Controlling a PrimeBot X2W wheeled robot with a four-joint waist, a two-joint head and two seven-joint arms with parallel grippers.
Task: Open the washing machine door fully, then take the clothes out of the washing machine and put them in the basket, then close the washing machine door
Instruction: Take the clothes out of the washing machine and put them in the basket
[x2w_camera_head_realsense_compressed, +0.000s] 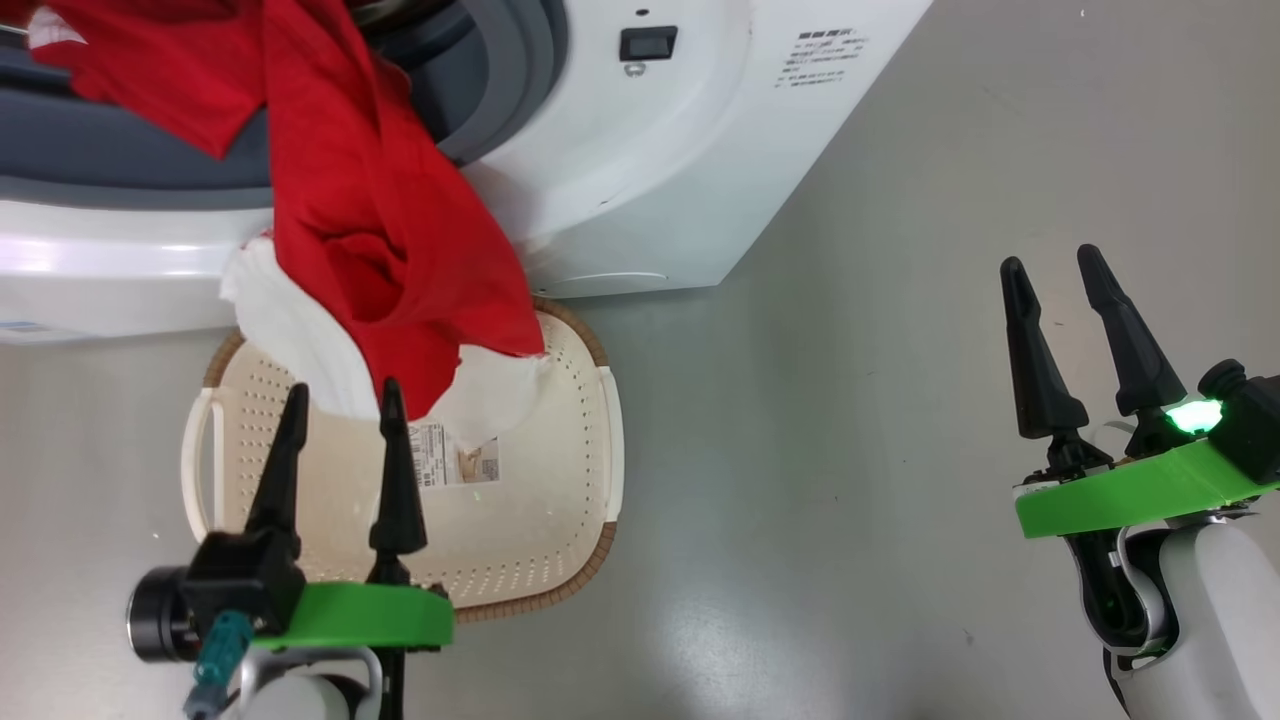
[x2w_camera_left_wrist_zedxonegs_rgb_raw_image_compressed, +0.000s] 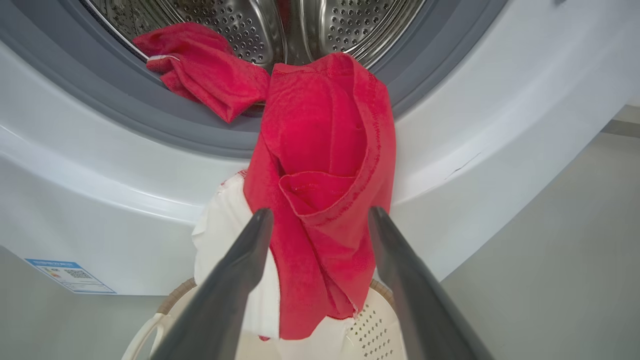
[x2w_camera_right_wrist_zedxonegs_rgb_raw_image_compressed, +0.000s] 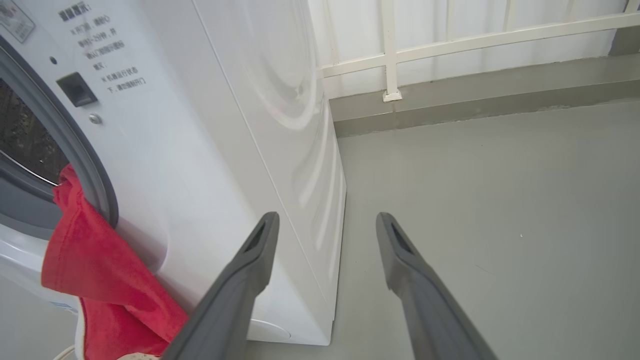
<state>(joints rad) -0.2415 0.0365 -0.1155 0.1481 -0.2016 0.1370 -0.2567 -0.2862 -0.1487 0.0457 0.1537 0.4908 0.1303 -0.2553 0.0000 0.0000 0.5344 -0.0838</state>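
Left wrist view: clothes (x2w_camera_left_wrist_zedxonegs_rgb_raw_image_compressed: 320, 165) spilling from drum (x2w_camera_left_wrist_zedxonegs_rgb_raw_image_compressed: 235, 25)

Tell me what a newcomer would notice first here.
Bright red clothes spill from the mouth of the washing machine and hang over the cream basket on the floor. The open left gripper points at the hanging cloth; the open right gripper sits aside above grey floor.

Red clothes (x2w_camera_head_realsense_compressed: 370, 200) against a white washer (x2w_camera_head_realsense_compressed: 650, 170).
Cream basket (x2w_camera_head_realsense_compressed: 540, 520), dotted with holes, brown woven rim; grey ring (x2w_camera_left_wrist_zedxonegs_rgb_raw_image_compressed: 100, 100); perforated steel drum (x2w_camera_left_wrist_zedxonegs_rgb_raw_image_compressed: 350, 20); grey floor (x2w_camera_head_realsense_compressed: 850, 450).
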